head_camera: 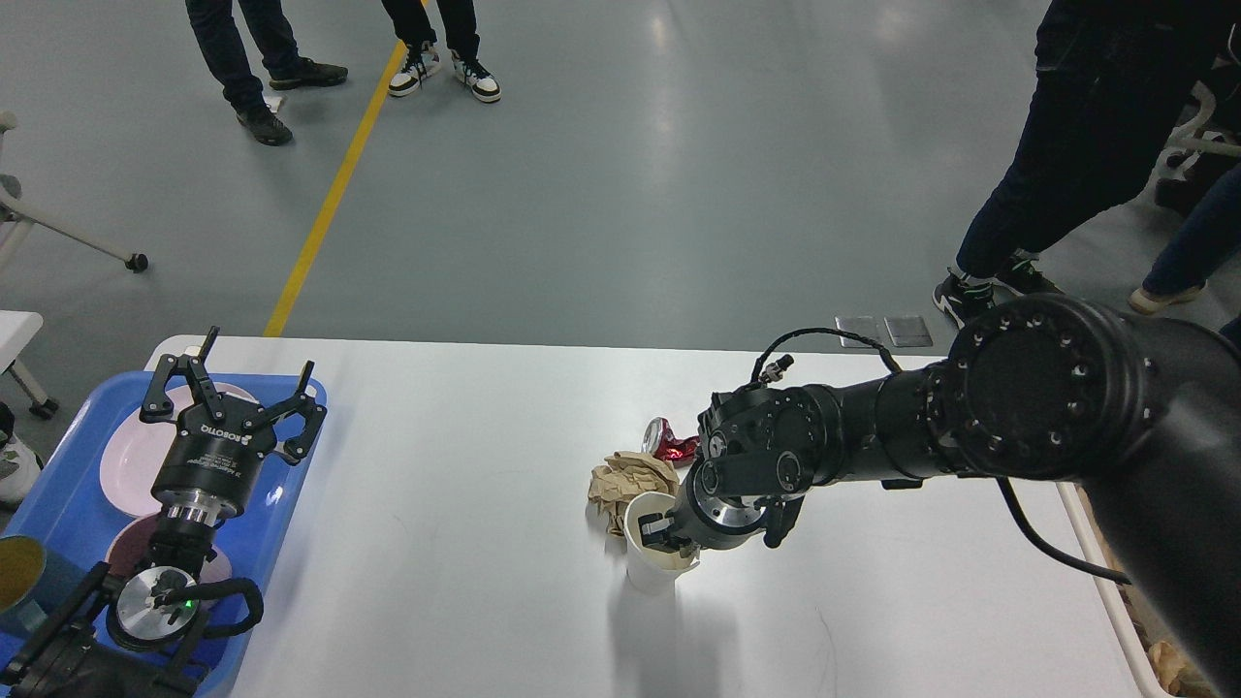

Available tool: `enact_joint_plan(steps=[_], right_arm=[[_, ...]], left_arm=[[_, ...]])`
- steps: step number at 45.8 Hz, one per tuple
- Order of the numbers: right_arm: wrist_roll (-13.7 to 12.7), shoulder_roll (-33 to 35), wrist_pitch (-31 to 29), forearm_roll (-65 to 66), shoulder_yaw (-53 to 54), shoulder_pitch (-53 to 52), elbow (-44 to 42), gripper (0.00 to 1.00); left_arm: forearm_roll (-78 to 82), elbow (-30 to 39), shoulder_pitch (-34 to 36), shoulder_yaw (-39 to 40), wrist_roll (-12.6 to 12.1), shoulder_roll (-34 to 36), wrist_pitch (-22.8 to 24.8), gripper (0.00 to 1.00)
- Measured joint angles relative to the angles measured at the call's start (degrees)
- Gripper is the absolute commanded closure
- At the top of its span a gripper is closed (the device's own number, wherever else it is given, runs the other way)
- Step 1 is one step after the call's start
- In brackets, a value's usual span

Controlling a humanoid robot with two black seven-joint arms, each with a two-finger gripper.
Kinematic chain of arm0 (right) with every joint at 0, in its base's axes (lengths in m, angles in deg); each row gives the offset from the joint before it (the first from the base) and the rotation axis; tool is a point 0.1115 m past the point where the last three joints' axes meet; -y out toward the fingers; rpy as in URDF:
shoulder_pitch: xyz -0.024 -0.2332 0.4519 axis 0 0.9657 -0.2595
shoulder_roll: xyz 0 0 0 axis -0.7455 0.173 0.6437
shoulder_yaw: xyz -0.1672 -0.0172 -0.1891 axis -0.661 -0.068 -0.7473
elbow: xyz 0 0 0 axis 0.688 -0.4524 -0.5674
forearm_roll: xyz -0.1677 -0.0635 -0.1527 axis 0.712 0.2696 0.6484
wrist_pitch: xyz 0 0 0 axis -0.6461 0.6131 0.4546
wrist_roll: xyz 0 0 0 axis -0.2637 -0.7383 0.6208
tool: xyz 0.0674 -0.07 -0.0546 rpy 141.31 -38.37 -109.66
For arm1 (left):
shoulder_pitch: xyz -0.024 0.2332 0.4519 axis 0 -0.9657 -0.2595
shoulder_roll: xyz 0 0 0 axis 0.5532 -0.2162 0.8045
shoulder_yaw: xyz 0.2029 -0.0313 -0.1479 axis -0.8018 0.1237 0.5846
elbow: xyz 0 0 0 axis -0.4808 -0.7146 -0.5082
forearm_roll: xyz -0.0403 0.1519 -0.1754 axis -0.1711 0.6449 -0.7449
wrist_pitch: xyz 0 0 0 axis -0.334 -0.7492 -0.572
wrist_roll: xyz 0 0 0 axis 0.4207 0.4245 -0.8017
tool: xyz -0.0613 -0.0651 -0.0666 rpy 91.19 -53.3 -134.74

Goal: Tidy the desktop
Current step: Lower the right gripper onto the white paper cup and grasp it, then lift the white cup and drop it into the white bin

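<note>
The white desktop (465, 504) fills the lower part of the head view. A white paper cup (645, 574) stands upright near its middle. My right gripper (667, 535) comes in from the right and is closed on the cup's rim, with one finger inside the cup. Crumpled brown paper (628, 481) lies just behind the cup, touching it. A crushed red can (671, 442) lies behind the paper. My left gripper (238, 390) is open and empty above the blue tray (58, 514) at the left edge.
The tray holds a pale plate (126, 465), a pink bowl (124, 549) and a teal cup (17, 580). A bin's rim (1105, 582) with brown scraps shows at the right table edge. People stand on the floor beyond the table.
</note>
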Motion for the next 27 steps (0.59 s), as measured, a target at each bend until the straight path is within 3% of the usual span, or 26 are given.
enact_joint_plan(steps=[18, 27], right_arm=[[-1.0, -0.1, -0.6, -0.2, 0.3, -1.7, 2.5, 1.00], [-0.9, 3.3, -3.7, -6.2, -0.1, -10.2, 7.6, 1.00]], left_arm=[[0.0, 0.0, 0.0, 0.0, 0.0, 0.0, 0.0, 0.04], [0.0, 0.0, 0.0, 0.0, 0.0, 0.0, 0.0, 0.04]])
